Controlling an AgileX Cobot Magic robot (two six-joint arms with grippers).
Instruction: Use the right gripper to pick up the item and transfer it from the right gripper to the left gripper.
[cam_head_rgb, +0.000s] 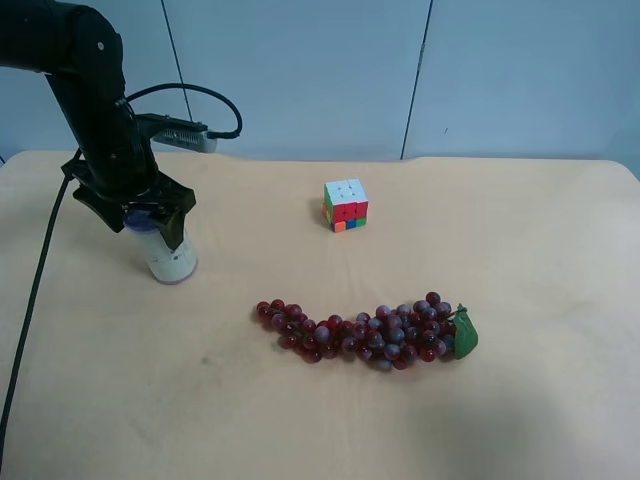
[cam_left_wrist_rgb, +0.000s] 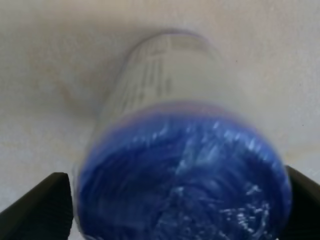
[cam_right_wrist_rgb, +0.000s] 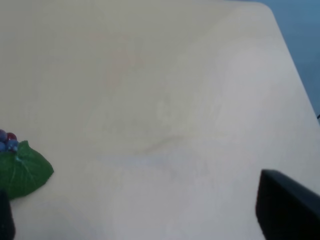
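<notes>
The cream-white can (cam_head_rgb: 170, 256) with a shiny purple-blue lid stands on the table at the exterior high view's left. It fills the left wrist view (cam_left_wrist_rgb: 180, 170), lid toward the camera. My left gripper (cam_head_rgb: 135, 212) is the black claw on the arm at the exterior high view's left. It sits over the can's top with a finger (cam_left_wrist_rgb: 40, 210) on each side of the lid, closed on it. My right gripper (cam_right_wrist_rgb: 135, 205) shows only in the right wrist view, its fingertips (cam_right_wrist_rgb: 287, 205) wide apart, open and empty over bare table.
A multicoloured puzzle cube (cam_head_rgb: 345, 204) sits at mid-table toward the back. A bunch of red-purple grapes (cam_head_rgb: 365, 333) with a green leaf (cam_head_rgb: 465, 335) lies nearer the front; the leaf also shows in the right wrist view (cam_right_wrist_rgb: 22, 170). The table's edge (cam_right_wrist_rgb: 295, 75) is near.
</notes>
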